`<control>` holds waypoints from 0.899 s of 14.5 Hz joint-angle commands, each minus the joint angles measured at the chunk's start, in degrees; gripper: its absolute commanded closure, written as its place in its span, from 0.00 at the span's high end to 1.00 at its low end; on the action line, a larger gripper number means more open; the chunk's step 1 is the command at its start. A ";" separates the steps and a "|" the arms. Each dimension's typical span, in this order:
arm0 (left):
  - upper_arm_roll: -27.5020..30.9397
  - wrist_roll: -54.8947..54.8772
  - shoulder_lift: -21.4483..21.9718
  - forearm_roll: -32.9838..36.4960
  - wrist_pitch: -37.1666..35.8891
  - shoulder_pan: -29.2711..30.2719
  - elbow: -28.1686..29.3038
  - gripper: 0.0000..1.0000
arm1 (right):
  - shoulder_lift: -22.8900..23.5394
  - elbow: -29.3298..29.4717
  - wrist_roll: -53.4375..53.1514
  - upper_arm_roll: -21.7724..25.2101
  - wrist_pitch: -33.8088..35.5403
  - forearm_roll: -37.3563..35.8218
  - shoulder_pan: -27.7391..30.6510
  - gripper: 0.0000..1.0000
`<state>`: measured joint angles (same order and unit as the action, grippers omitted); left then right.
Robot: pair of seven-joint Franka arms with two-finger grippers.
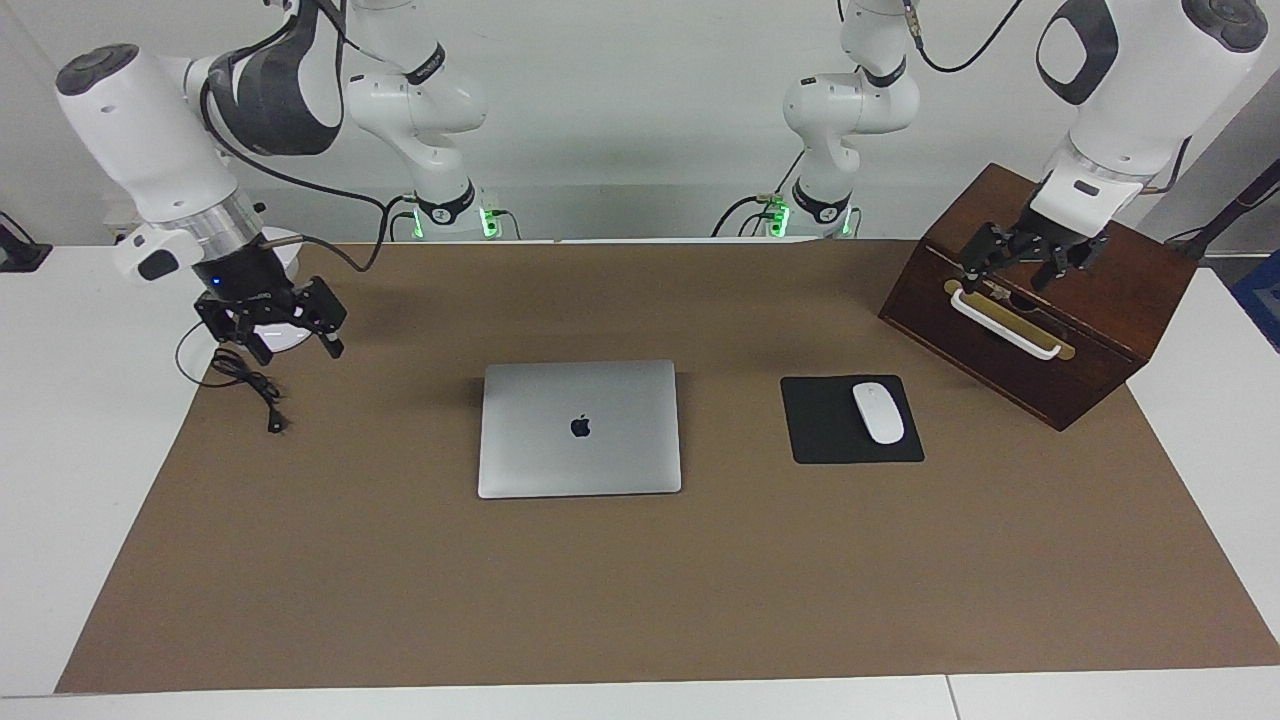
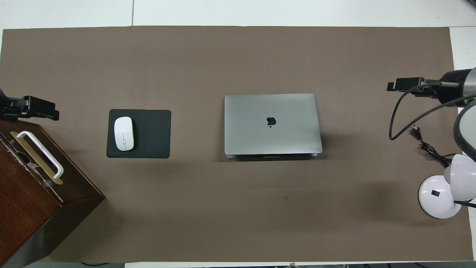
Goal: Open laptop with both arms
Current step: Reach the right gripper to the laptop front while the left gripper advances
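The silver-grey laptop point(image 1: 580, 428) lies shut and flat in the middle of the brown mat, its dark logo up; in the overhead view the laptop point(image 2: 271, 123) has nothing over it. My right gripper point(image 1: 297, 350) hangs open over the mat's edge at the right arm's end, well apart from the laptop; it also shows in the overhead view as the right gripper point(image 2: 403, 85). My left gripper point(image 1: 1008, 275) hangs open over the top of the wooden box by its white handle, and appears edge-on as the left gripper point(image 2: 37, 111). Neither gripper holds anything.
A dark wooden box point(image 1: 1100, 300) with a white handle point(image 1: 1005, 325) stands at the left arm's end. A black mouse pad point(image 1: 825, 435) with a white mouse point(image 1: 878, 412) lies between box and laptop. A white lamp point(image 2: 438, 197) and a black cable point(image 1: 250, 385) are at the right arm's end.
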<state>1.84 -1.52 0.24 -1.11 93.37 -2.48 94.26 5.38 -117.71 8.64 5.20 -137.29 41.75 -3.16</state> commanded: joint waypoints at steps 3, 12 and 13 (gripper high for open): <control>-0.52 3.35 1.34 0.93 3.57 0.55 3.12 0.00 | -1.08 -7.79 -0.91 -0.10 -14.21 21.84 -10.27 1.00; -1.13 3.37 3.01 0.23 10.58 -0.59 8.20 0.00 | -0.11 -9.64 1.11 -0.10 -34.70 52.45 -28.74 1.00; -1.22 2.85 3.28 0.23 12.86 -1.81 9.61 0.00 | -0.11 -9.73 1.20 -0.10 -36.46 54.82 -30.40 1.00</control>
<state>0.72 1.23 0.87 -1.13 101.56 -2.76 98.90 5.97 -126.69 8.54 4.88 -171.09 92.24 -31.37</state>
